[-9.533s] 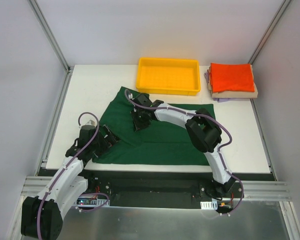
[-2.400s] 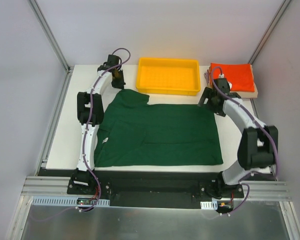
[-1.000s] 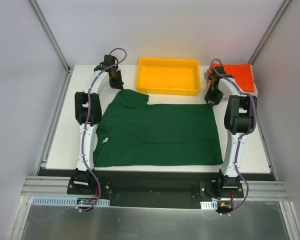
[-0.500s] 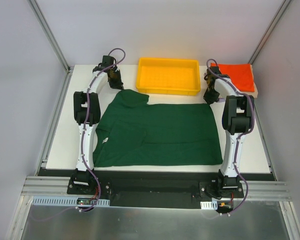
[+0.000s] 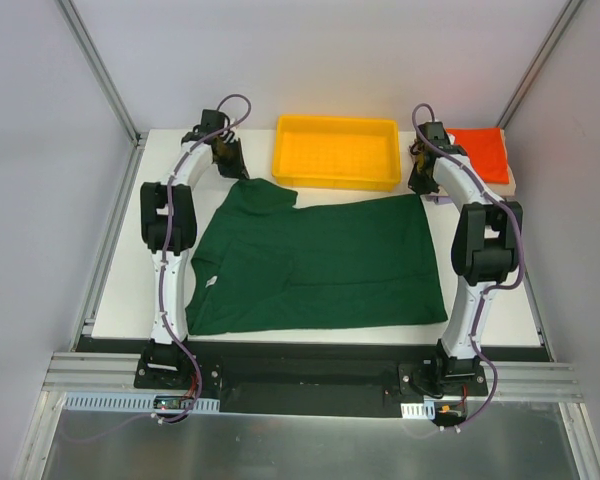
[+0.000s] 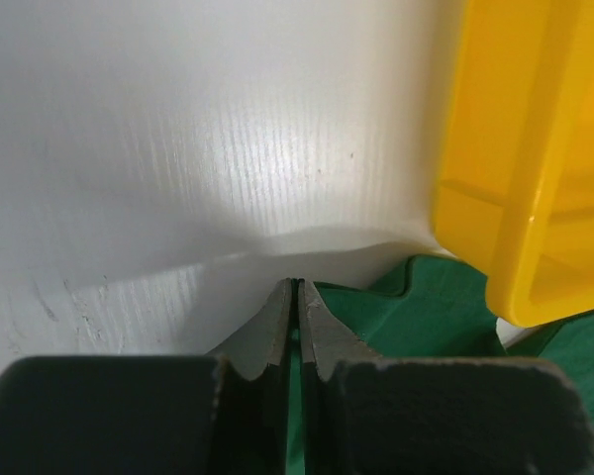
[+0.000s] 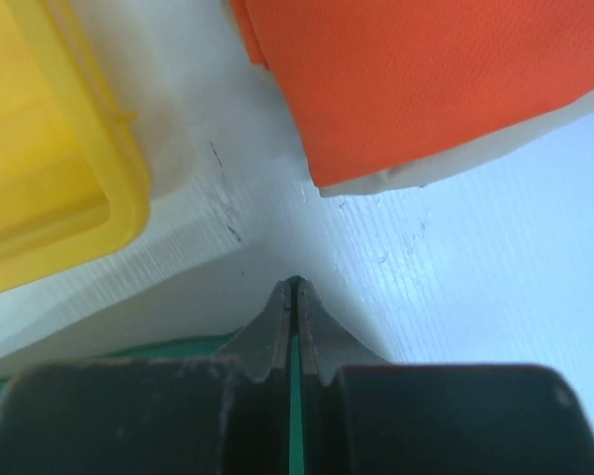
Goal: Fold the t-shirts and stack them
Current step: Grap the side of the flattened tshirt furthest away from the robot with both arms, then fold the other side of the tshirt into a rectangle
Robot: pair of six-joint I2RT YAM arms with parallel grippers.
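The large dark green t-shirt lies spread across the table's middle. My left gripper is shut on its far left corner beside the yellow tray; in the left wrist view green cloth runs between the closed fingertips. My right gripper is shut on the shirt's far right corner, and a green strip shows between its fingers. The folded orange-red t-shirt tops a stack at the back right, with a pale tan layer under it.
The yellow tray stands at the back centre between both grippers, close to each of them, its corner just right of the left fingers. The folded stack sits just right of the right gripper. White table shows left of the shirt.
My right gripper has closed on the green shirt's far right corner, and that corner has been drawn a little toward the back. The left gripper has closed on its corner.
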